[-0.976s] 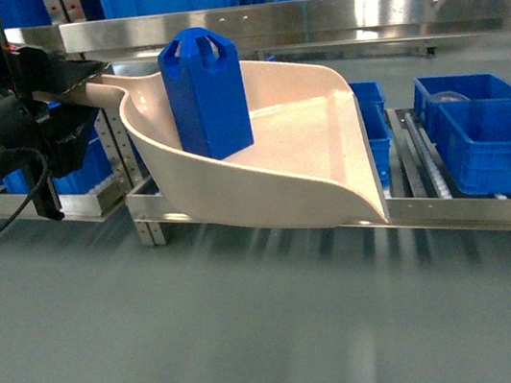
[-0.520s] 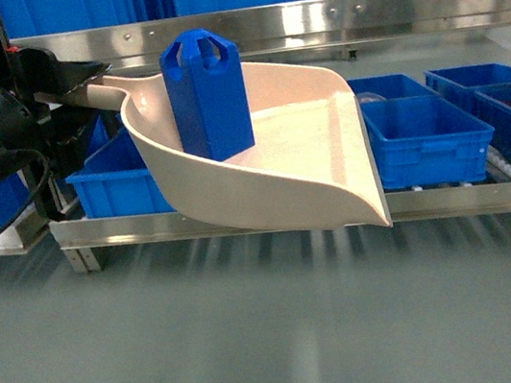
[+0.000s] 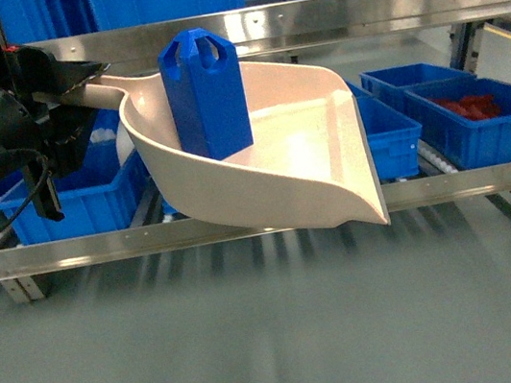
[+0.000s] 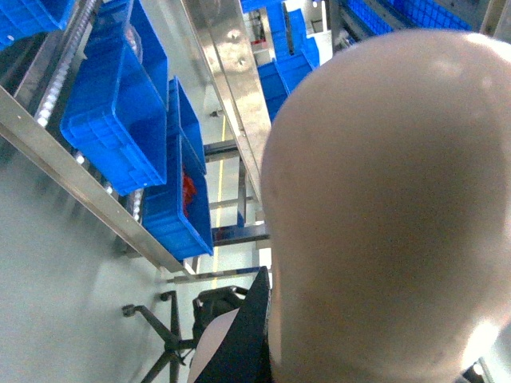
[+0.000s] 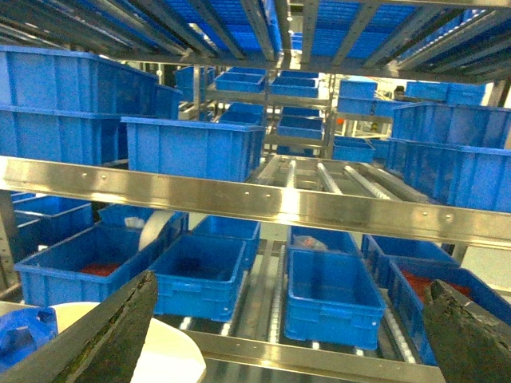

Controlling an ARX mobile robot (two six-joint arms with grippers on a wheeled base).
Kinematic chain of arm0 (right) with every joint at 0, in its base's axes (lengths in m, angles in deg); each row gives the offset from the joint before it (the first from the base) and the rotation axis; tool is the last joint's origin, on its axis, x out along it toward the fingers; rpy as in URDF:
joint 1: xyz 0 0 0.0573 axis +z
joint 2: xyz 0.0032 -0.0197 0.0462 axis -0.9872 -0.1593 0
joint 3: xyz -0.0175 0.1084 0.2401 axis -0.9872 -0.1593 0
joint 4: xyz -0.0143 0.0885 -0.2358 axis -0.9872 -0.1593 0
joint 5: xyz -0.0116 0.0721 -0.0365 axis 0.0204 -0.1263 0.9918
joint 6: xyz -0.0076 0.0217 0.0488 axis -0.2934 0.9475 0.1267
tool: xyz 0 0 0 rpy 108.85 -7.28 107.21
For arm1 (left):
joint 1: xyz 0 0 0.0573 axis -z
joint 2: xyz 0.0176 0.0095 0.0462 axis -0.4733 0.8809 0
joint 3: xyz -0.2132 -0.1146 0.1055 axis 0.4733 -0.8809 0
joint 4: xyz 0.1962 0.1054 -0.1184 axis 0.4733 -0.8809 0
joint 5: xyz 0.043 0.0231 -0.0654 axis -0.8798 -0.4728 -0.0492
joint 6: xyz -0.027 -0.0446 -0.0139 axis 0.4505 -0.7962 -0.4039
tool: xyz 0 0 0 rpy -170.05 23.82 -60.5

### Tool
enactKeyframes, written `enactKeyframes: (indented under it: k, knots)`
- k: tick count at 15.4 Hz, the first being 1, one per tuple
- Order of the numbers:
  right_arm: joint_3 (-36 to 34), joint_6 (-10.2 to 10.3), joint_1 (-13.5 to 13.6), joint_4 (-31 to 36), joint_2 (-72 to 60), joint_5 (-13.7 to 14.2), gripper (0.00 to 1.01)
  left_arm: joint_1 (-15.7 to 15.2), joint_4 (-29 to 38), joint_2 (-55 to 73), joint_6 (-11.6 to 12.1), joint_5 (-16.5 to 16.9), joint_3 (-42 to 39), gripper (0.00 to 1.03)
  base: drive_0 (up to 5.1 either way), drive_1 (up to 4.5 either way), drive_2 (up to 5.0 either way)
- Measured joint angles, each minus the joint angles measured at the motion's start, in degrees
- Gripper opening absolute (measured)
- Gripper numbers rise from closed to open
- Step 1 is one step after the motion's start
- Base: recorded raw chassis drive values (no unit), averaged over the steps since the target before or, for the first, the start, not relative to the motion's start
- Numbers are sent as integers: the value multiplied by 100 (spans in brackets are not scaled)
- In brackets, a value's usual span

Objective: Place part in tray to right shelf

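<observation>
The left hand [image 3: 73,82] is clamped on the long handle of the beige scoop tray [image 3: 309,159] and holds it up in the air. The right hand [image 5: 279,335] has its 2 fingers wide apart and holds nothing. The small blue part [image 3: 206,92] stands upright in the tray, near the handle end. Behind is a steel shelf [image 3: 269,216] with blue crates [image 3: 463,120]. The robot looks to be carrying the load. Next it must find the right shelf and set the tray down flat. No writing can be read.

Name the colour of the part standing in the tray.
Bright blue part, on the beige tray; clearest in the head view.
</observation>
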Motion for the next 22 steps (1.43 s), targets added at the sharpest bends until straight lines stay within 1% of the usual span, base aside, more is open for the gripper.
enactKeyframes:
  k: [2,3,6,9,22]
  knots:
    - [0,0,0,2,24,0,98,42,0,0,0,13,0,16,-89,-89,-89]
    - [0,0,0,2,31,0,98,85,2,0,0,83,0,16,-89,-89,-89]
    - [0,0,0,2,31,0,98,-26,2,0,0,-15,0,16,-89,-89,-89]
    - [0,0,0,2,31,-2,98,33,2,0,0,24,0,16,-59,-59,-59]
    - [0,0,0,0,31,-2,98,17,0,0,0,15,0,16,0,0,0]
